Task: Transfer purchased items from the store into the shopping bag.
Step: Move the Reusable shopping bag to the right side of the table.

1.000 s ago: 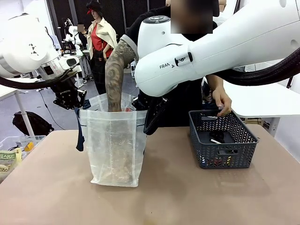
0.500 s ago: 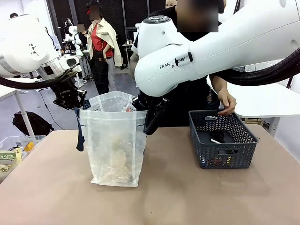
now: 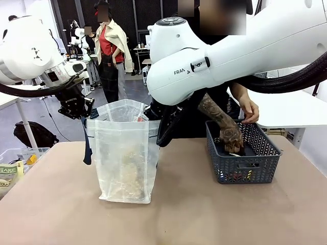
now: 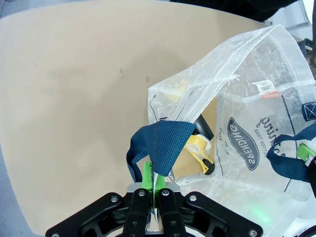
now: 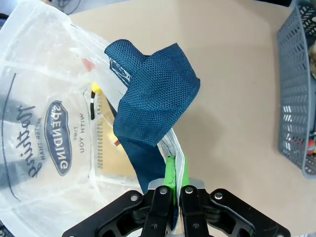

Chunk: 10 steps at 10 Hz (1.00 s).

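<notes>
Left fingers: pressed fully together, green pads pinching the rim of the translucent white plastic shopping bag at the base of one dark blue mesh handle, which folds over above the fingertips.

Right fingers: likewise closed tight, clamped on the opposite rim where the second dark blue handle is attached; that strap bunches up just above your pads.

Between your two grips the bag stands upright on the tan counter, left of centre, mouth held open. The oval "SPENDING" print reads mirrored through the plastic in the right wrist view.

Inside the bag: a yellow packet lies beside a flat tan item; from the front you see a brownish mass at the bottom. What these goods are cannot be made out.

The dark grey slotted plastic basket sits on the counter to the right, well apart from the bag. One of the person's hands reaches down into it; the other hand rests at its far rim. The basket's contents are too small to tell.
</notes>
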{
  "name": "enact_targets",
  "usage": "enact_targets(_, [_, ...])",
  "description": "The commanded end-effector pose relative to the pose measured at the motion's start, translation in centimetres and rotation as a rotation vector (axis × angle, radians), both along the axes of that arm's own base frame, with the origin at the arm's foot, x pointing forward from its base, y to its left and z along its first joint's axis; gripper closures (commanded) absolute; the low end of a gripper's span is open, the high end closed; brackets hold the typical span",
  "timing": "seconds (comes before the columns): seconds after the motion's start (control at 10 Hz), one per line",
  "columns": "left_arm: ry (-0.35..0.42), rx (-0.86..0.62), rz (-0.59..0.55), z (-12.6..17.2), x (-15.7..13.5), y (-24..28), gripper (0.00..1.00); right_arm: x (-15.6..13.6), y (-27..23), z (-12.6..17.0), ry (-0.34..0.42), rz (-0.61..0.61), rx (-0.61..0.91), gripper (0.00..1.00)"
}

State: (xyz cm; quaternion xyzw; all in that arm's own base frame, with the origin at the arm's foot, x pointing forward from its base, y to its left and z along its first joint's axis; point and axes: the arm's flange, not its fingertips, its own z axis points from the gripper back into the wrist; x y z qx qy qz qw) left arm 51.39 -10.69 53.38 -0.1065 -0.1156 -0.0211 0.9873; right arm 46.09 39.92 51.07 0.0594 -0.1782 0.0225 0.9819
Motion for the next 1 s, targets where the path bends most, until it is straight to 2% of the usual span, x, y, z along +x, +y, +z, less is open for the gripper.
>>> enact_targets(0.0, [-0.004, -0.001, 0.006, 0.20, 0.06, 0.24, 1.00, 0.04, -0.07, 0.11, -0.005, -0.002, 0.005, 1.00])
enact_targets(0.9, [-0.004, -0.001, 0.006, 0.20, 0.06, 0.24, 1.00, 0.04, -0.07, 0.11, -0.005, -0.002, 0.005, 1.00])
